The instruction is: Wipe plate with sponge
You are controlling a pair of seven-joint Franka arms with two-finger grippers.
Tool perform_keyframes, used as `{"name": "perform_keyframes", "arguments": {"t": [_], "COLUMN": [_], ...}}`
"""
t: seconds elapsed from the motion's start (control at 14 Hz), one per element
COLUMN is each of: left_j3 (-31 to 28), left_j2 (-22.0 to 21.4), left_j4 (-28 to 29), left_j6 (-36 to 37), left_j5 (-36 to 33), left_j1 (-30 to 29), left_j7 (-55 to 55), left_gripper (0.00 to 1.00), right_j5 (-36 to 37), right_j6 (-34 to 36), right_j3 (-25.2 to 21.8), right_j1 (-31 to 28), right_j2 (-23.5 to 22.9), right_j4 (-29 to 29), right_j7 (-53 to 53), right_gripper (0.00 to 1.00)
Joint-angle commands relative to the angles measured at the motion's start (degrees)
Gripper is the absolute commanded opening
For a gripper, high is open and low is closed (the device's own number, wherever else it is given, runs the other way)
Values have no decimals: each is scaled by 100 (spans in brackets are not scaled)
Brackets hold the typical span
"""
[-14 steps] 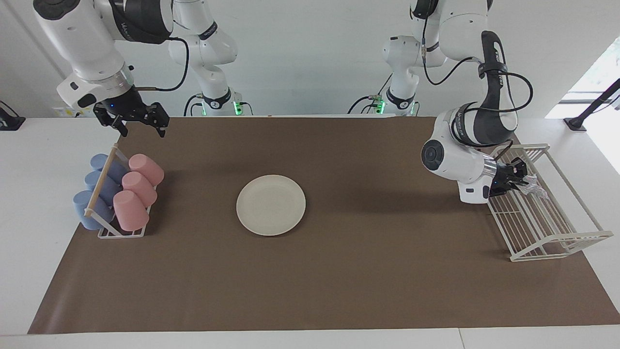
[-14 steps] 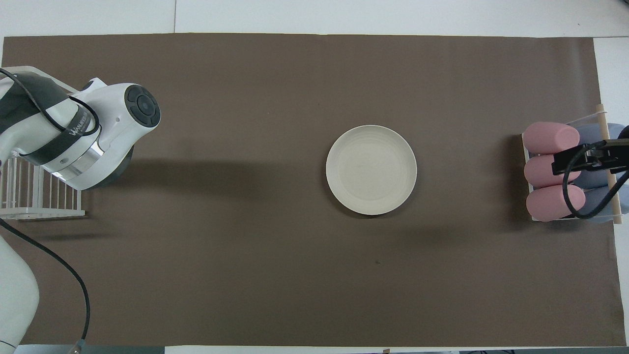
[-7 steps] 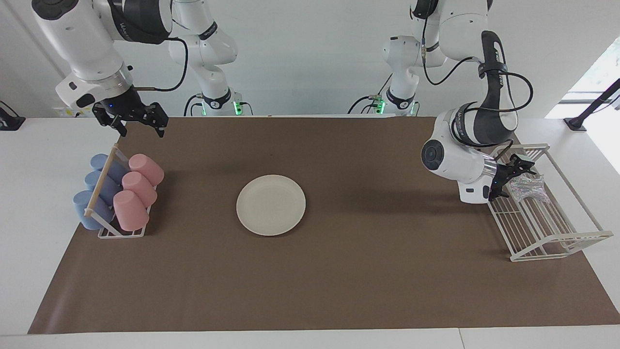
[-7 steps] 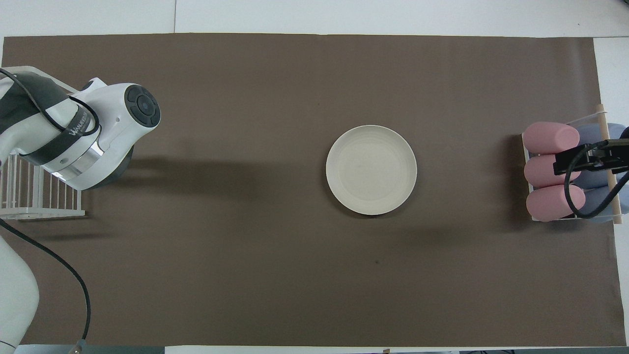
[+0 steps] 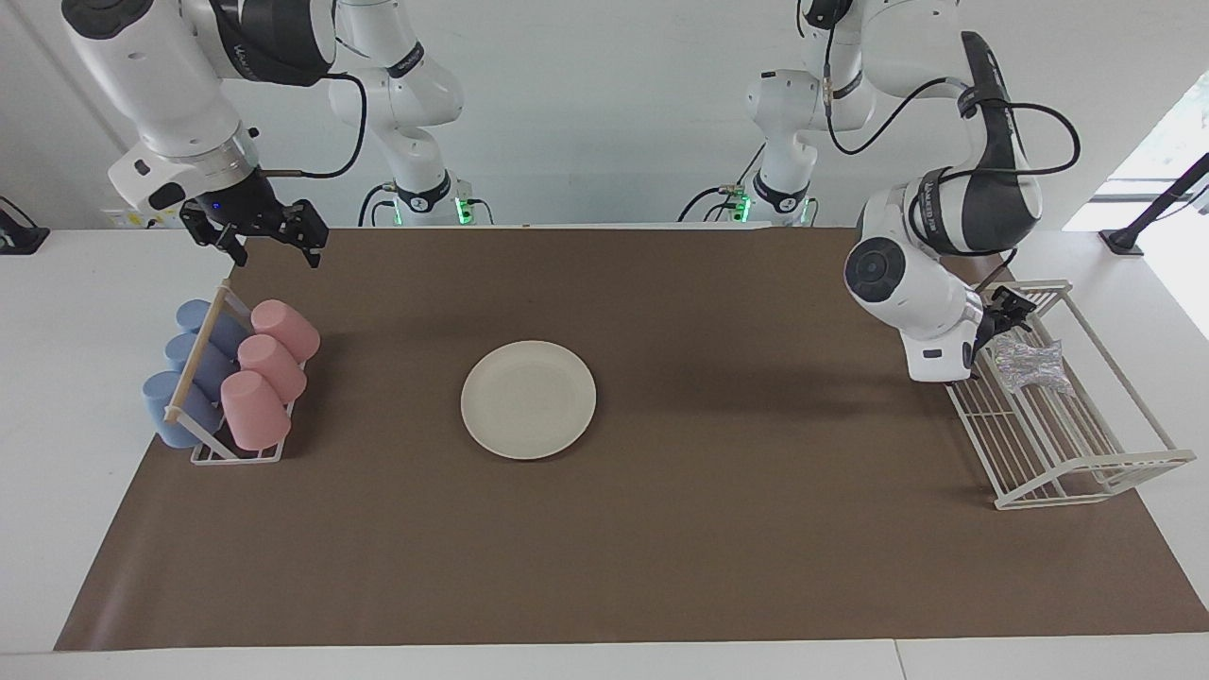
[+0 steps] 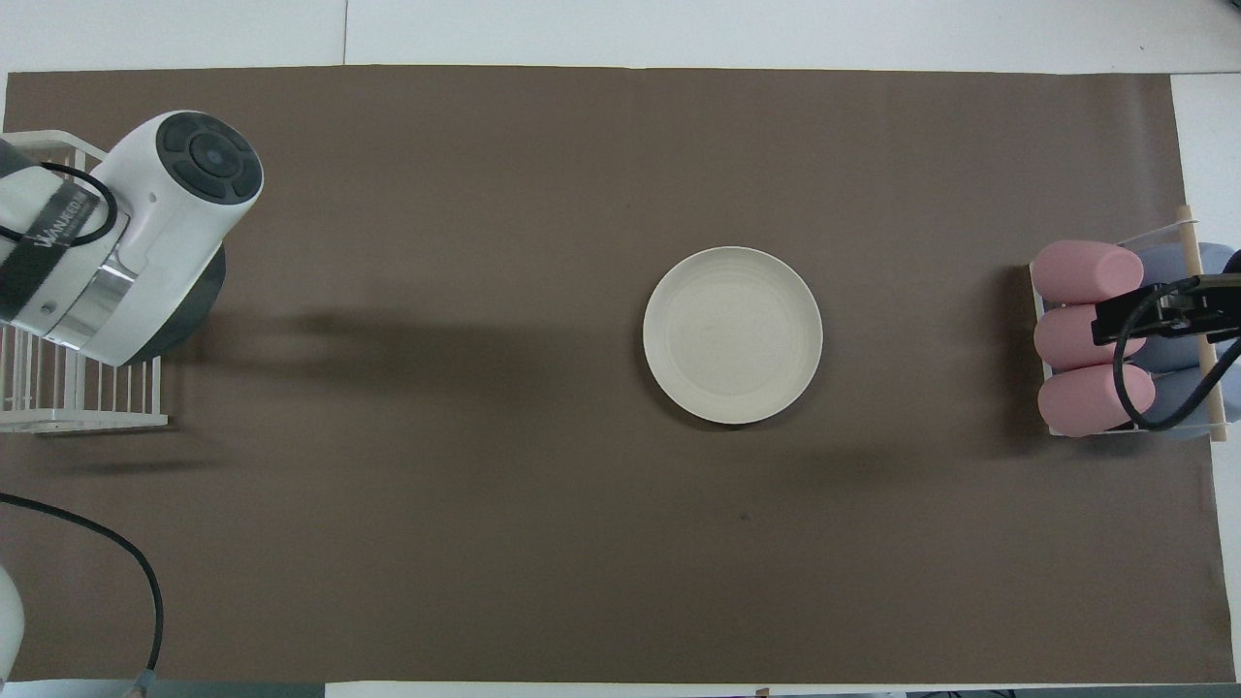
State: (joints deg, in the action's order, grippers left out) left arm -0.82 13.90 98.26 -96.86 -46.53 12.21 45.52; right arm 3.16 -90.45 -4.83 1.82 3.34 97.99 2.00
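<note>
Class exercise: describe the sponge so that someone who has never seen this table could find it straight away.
Find the white wire rack at the left arm's end of the brown mat. The sponge lies inside it, about halfway along. It is the only silvery, glittery, crinkled thing there.

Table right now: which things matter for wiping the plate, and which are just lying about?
Job:
- plate, mid-mat
- sponge, lying in the wire rack
- left gripper, open, over that rack

Lying about:
- cup rack with pink cups and blue cups
- right gripper, open, waiting
</note>
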Motion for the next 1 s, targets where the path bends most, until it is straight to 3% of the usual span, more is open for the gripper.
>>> {"name": "perform_keyframes", "arguments": {"t": [0.0, 0.14, 0.29, 0.5, 0.71, 0.93], "left_j3": [11, -67, -59, -68, -85, -121], "left_j2": [-273, -518, -1018, -1433, -1724, -1628], "left_j4": [-358, -640, -676, -650, -387, -500], "left_j6": [315, 562, 817, 1379, 1636, 1285], "left_j5": [897, 1818, 2881, 3921, 4502, 4820], "left_j1": [-79, -140, -560, -799, -808, -800], "left_j7": [-419, -981, -1674, -2667, -3724, -3472], "left_gripper": [100, 100, 100, 100, 100, 100], "right_j5": [88, 88, 88, 88, 88, 88], "right_j6": [-43, -43, -43, -43, -43, -43], "right_j3": [44, 44, 44, 44, 44, 44], "right_j1": [-67, -68, -76, -76, -76, -76], "right_j2": [79, 79, 79, 79, 79, 79], "right_j4": [106, 106, 106, 106, 106, 106], "right_j7": [28, 28, 28, 28, 28, 28], "right_gripper": [100, 100, 100, 100, 100, 100]}}
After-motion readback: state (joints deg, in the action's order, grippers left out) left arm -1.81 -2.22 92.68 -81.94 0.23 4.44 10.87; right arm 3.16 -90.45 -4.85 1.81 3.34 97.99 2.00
